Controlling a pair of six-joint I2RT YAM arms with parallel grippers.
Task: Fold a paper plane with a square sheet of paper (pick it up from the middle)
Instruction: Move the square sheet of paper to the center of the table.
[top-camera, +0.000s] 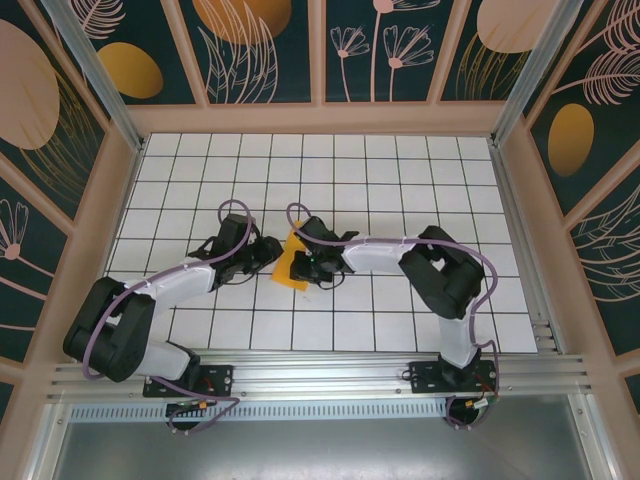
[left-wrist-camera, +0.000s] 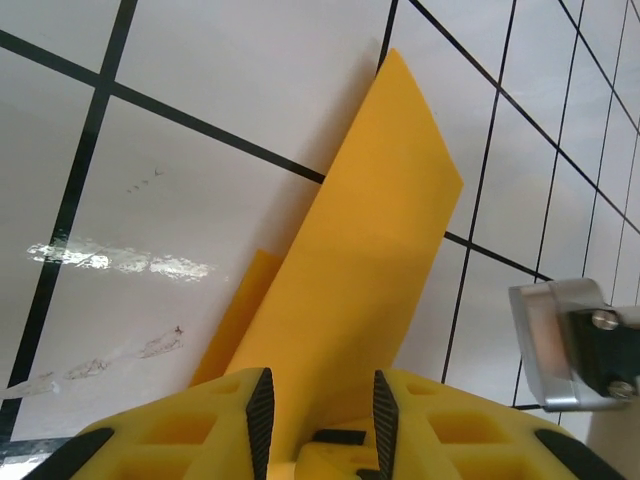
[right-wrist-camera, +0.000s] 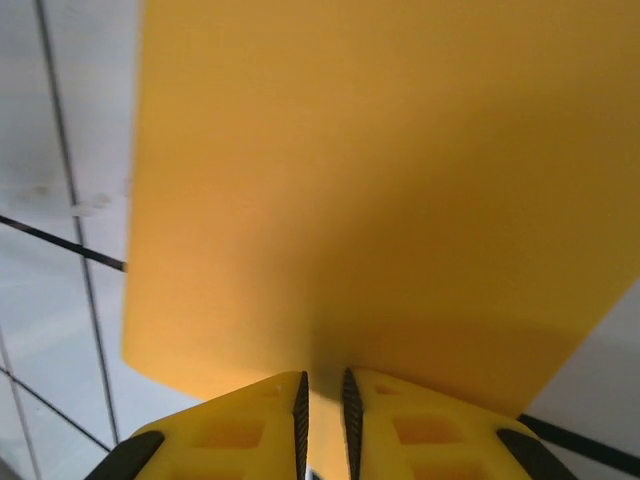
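Orange-yellow folded paper sheet (top-camera: 290, 262) stands tilted at the middle of the white grid-tiled table (top-camera: 400, 180). From the right wrist I see my right gripper (right-wrist-camera: 324, 400) part open at the sheet. The left wrist shows my left gripper (left-wrist-camera: 322, 405) straddling it, jaws apart, and a lower flap (left-wrist-camera: 242, 320) lying on the table.

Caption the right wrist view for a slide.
Right gripper part open over the orange-yellow paper above the gridded table.
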